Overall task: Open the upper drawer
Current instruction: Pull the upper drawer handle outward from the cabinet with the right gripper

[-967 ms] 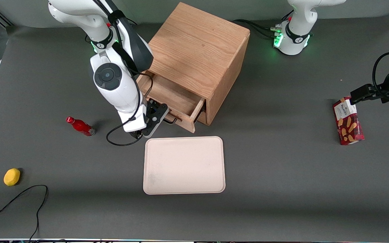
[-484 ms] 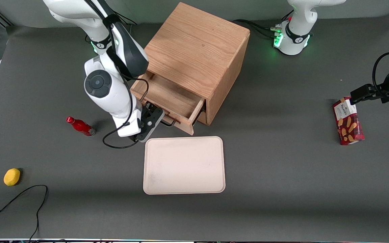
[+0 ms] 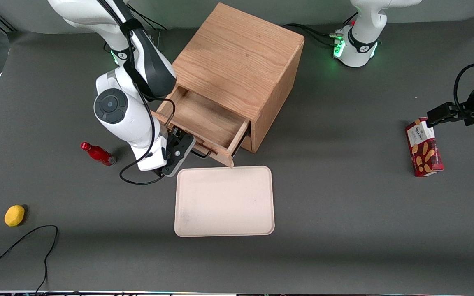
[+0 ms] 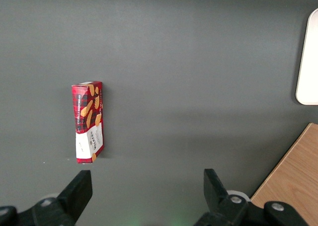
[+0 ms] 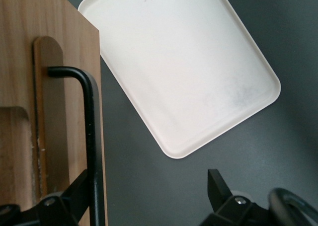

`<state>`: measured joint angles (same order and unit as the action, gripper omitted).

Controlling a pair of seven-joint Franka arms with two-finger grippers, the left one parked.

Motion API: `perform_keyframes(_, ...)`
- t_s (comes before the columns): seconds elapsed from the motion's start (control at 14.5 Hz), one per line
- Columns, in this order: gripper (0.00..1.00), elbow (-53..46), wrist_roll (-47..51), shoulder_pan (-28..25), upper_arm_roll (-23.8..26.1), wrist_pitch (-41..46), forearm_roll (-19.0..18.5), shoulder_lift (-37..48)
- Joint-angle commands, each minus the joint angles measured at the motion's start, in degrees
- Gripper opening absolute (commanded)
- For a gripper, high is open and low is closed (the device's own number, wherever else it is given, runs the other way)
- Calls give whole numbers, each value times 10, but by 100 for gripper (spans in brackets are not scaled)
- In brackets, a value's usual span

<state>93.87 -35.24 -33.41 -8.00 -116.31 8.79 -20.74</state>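
The upper drawer [image 3: 204, 119] of the oak cabinet [image 3: 241, 61] stands pulled out, and its bare wooden inside shows. Its front panel [image 5: 54, 87] carries a thin black bar handle [image 5: 90, 131]. My right gripper [image 3: 185, 144] is at that handle, in front of the drawer and well above the table. The gripper [image 5: 146, 198] is open, its fingers wide apart. The handle bar runs just inside one finger [image 5: 74, 193] and touches it. The other finger [image 5: 218, 186] hangs over bare table.
A cream tray [image 3: 224, 201] lies just in front of the drawer's front corner, nearer the camera. A red bottle [image 3: 97, 153] and a yellow fruit [image 3: 14, 215] lie toward the working arm's end. A biscuit box [image 3: 424, 148] lies toward the parked arm's end.
The drawer has slid farther out of the cabinet, toward the tray. My gripper and forearm moved the same way with the handle.
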Motion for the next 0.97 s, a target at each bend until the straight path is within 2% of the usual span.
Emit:
perform_keyframes(0.0,100,-25,-30,6,-4,9,11,-20)
perform_keyframes(0.48,100,-25,-32,13,-7,6,5,-23)
perform_keyframes(0.9,100,-46,-31,13,-23,9,-21,-35)
